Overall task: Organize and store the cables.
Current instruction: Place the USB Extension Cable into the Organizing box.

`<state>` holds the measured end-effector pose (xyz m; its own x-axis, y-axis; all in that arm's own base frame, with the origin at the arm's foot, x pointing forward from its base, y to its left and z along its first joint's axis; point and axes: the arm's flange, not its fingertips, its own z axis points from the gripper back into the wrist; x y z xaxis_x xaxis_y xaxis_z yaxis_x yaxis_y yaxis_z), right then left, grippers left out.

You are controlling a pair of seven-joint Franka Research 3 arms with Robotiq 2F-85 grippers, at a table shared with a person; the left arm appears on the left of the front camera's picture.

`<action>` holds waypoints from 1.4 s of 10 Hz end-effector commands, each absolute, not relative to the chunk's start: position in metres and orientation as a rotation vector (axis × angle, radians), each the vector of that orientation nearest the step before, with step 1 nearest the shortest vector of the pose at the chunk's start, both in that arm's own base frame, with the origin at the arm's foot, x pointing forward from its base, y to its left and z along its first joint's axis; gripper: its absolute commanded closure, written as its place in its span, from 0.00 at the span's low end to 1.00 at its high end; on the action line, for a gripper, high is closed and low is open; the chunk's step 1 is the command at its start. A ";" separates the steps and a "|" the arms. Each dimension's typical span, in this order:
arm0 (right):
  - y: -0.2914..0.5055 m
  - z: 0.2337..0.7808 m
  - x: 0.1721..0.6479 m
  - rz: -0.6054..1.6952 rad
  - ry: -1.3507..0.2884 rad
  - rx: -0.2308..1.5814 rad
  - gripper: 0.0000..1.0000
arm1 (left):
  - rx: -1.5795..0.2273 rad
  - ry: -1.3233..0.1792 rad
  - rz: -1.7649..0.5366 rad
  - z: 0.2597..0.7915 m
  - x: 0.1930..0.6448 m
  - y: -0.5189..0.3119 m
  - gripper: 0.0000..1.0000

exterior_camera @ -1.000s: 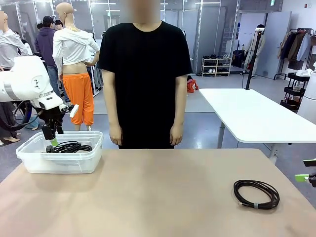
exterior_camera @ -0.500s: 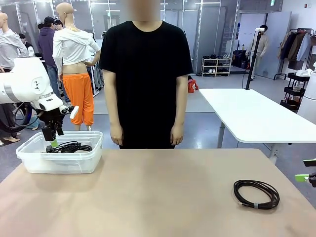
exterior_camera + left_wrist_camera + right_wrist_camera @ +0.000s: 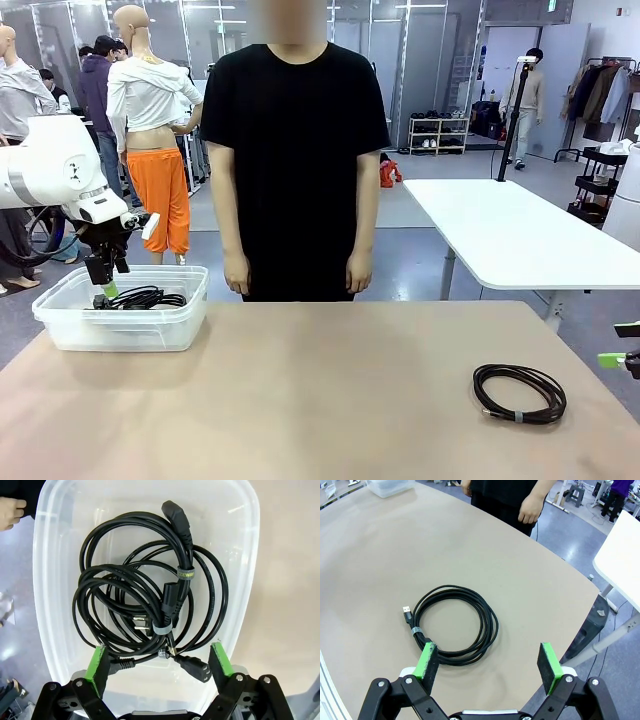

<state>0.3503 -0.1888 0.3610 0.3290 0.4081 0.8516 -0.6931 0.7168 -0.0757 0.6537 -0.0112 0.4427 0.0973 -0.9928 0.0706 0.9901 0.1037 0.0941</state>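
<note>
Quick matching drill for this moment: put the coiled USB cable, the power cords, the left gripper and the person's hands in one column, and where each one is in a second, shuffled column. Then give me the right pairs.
Things:
1. coiled USB cable
2. power cords
3. left gripper
4. person's hands

Places:
A. lying inside the clear bin
B. hanging at the far edge of the table
C. open, above the bin
D. on the bare tabletop, below the open right gripper

Pairs: 1-D, 2-A, 3-C, 4-B
</note>
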 end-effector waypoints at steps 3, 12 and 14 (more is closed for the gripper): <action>-0.189 0.362 0.349 0.741 -1.001 0.322 0.00 | 0.025 -0.127 -1.468 0.443 0.654 -0.011 0.00; -0.189 0.362 0.349 0.741 -1.001 0.322 0.00 | -0.363 -0.473 -1.188 0.530 0.466 0.091 0.00; -0.189 0.362 0.349 0.741 -1.001 0.322 0.00 | -0.444 -0.563 -1.100 0.517 0.422 0.127 0.00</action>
<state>0.3504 -0.1888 0.3609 0.3292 0.4083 0.8514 -0.6934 0.7166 -0.0756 0.4377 0.1210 0.5265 0.3483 -0.7390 0.5766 0.9203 0.3866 -0.0604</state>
